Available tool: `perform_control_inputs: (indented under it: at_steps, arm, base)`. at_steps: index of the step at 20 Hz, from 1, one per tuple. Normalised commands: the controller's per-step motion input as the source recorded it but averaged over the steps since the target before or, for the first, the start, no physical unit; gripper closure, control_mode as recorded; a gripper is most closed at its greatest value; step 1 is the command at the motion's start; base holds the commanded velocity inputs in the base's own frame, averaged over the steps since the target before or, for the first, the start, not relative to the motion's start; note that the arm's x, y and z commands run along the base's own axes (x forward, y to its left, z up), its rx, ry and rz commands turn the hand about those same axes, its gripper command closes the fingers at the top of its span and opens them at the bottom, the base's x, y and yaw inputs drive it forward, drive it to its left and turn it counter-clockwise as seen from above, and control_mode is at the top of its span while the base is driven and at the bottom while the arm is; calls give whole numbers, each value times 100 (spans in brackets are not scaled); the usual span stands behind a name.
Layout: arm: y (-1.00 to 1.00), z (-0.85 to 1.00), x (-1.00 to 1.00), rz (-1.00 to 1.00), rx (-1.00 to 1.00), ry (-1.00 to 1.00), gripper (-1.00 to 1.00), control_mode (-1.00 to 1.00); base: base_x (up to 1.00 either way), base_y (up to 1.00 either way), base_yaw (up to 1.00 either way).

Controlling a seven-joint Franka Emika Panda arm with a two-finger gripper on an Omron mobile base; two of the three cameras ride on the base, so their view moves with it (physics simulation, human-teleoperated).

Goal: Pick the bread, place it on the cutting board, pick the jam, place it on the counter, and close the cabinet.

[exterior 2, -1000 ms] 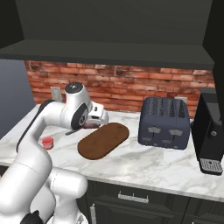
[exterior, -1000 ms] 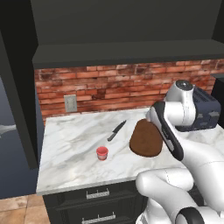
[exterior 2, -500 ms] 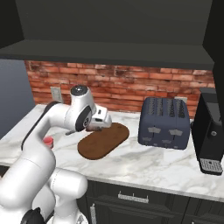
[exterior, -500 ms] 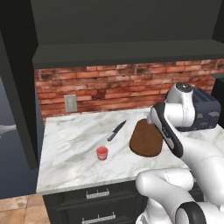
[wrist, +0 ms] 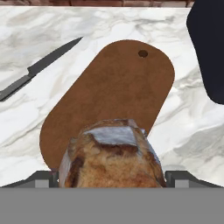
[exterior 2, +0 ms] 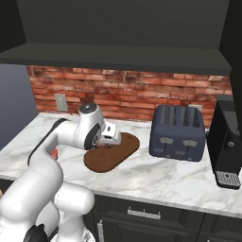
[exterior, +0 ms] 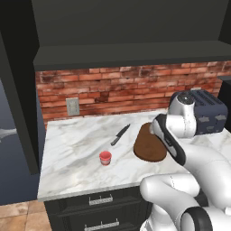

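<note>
The end effector (wrist: 112,183) grips the bread (wrist: 111,153), holding it above the near end of the board (wrist: 118,96) for placement; the jam (exterior: 105,157) sits on the surface (exterior: 76,149).

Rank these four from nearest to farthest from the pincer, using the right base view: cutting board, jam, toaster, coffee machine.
1. The cutting board, directly beneath the pincer, which holds the bread.
2. The jam, behind the arm, toward the counter's left end.
3. The toaster, to the right.
4. The coffee machine, at the far right edge.
</note>
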Motion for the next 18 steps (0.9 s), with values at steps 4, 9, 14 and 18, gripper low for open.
perform_control_inputs:
  at_steps: [4, 9, 14, 18]
  arm:
    - [0, -30, 16, 0, 0, 0, 100, -100]
    - [0, -13, 24, 0, 0, 0, 100, -100]
    - [0, -10, 28, 0, 0, 0, 100, -100]
    - [0, -18, 22, 0, 0, 0, 100, -100]
  base:
    - [0, 0, 0]
    - [0, 0, 0]
    - [0, 0, 0]
    - [0, 0, 0]
